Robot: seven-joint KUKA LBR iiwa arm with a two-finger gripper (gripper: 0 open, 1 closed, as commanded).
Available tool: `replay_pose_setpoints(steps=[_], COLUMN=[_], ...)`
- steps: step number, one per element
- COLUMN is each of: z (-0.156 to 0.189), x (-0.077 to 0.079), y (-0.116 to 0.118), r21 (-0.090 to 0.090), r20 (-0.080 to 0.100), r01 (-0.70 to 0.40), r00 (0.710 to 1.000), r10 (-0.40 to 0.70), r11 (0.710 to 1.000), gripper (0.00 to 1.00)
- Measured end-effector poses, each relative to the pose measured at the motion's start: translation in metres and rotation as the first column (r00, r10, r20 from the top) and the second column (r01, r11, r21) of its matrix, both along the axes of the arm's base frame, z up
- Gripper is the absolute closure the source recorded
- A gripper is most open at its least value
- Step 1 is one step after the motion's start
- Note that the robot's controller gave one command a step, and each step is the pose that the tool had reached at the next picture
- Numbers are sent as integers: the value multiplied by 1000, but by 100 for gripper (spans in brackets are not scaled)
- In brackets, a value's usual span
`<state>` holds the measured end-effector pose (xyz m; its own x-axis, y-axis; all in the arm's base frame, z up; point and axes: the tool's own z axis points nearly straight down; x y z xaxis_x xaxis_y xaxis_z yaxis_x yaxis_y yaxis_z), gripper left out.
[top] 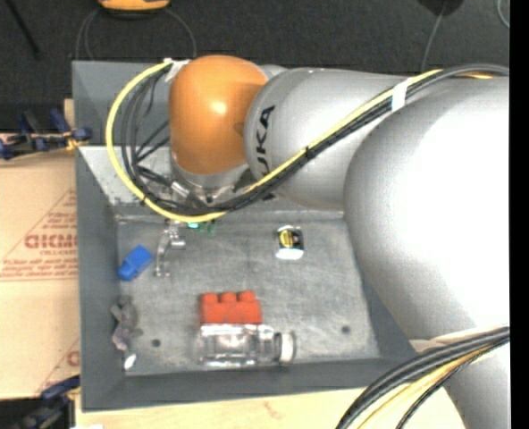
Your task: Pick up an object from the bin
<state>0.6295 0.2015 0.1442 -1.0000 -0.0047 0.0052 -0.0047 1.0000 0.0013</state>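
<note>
- Grey metal bin point(95, 239), floor holding five loose things, one of each kind.
- Left: small blue plastic block point(135, 263); below it, grey crumpled lump point(121, 322).
- Gripper point(166, 248) just right of the blue block; how wide it stands cannot be told.
- Middle: red studded brick point(230, 308) against clear capped jar point(242, 344).
- Right: small round yellow-and-white piece point(289, 241).

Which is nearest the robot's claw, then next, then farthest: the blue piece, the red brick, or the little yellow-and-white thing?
1. blue piece, just left of the gripper.
2. red brick, lower and to the right.
3. yellow-and-white thing, far off to the right.
</note>
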Motion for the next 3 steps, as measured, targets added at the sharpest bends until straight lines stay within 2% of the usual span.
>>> replay_pose_setpoints(steps=[1, 2, 3], z=[-42, -71, -70], x=[-24, -14, -4], y=[35, 18, 31], r21=[-1, -3, -14], r20=[4, 12, 8], r01=[-218, -601, -829], r00=[976, 799, 558], r10=[218, 601, 830], r11=[976, 799, 558], gripper=[0, 0, 0])
